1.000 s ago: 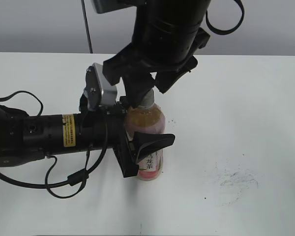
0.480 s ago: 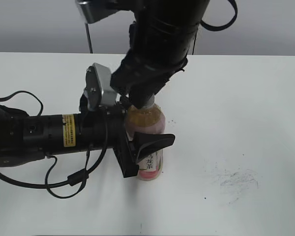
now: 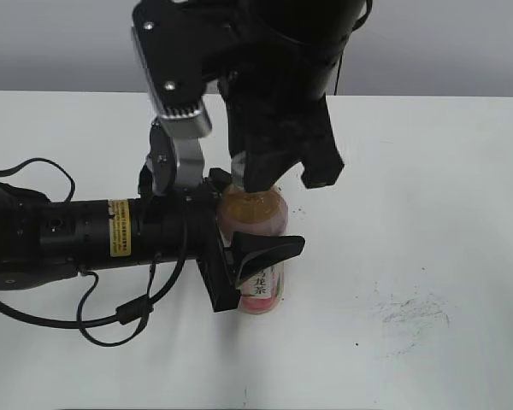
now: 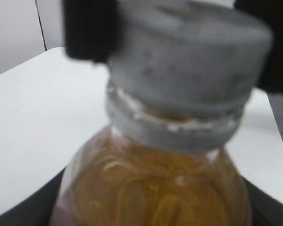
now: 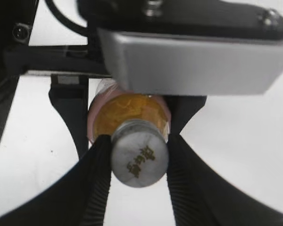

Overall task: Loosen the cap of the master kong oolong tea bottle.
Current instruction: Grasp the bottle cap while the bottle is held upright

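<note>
On the left of the exterior view, the black left arm lies low across the white table [image 3: 427, 171], a yellow warning sticker [image 3: 120, 226] on its barrel and loose black cables [image 3: 111, 320] looping beneath it. Its left gripper [image 3: 252, 256] reaches in from the side and is closed around the body of the slim clear plastic master kong oolong tea bottle [image 3: 258, 222], one black finger [image 3: 269, 249] crossing the front of the pink and white label. The bottle stands upright on the table, a little left of the middle, its amber tea showing above the label. In the left wrist view the bottle's shoulder [image 4: 155, 188] fills the lower frame, blurred and very close, with the neck ring above it.

Over the bottle, the bulky black right arm comes down from above, a silver camera bracket [image 3: 173, 81] on its left side. The right gripper [image 5: 139, 162] is closed on the small round white ribbed cap [image 5: 139, 159]: in the right wrist view its two black ribbed fingers [image 5: 92, 183] press against opposite sides of the cap, whose top bears a small brown mark. In the exterior view the cap itself is partly hidden behind the gripper's finger.

To the right, the table is bare white apart from a faint patch of grey scuff marks [image 3: 415, 316] near the front.
</note>
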### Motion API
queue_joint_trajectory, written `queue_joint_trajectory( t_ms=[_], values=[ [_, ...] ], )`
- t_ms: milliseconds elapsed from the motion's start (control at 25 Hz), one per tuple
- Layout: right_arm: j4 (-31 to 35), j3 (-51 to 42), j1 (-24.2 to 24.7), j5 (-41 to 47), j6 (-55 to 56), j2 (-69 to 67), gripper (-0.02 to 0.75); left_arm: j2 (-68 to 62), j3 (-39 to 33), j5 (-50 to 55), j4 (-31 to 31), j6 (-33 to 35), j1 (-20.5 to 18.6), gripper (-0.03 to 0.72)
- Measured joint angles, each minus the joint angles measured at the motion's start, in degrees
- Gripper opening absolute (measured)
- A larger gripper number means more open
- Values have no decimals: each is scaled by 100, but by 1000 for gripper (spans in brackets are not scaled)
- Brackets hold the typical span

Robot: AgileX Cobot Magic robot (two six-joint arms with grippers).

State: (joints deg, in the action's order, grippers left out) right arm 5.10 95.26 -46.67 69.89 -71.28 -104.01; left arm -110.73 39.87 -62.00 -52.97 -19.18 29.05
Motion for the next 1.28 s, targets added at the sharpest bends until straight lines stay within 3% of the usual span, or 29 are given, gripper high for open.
queue_joint_trajectory(
  t_ms=[400, 640, 1280],
  values=[
    [125, 0, 11, 30, -3848, 6, 274, 0, -5, -18, -44, 50, 0, 447],
    [125, 0, 14, 25, -5526, 12, 274, 0, -5, -18, -44, 50, 0, 447],
    [74, -23, 14, 21, -6084, 93, 274, 0, -5, -25, -38, 54, 9, 447]
  ],
)
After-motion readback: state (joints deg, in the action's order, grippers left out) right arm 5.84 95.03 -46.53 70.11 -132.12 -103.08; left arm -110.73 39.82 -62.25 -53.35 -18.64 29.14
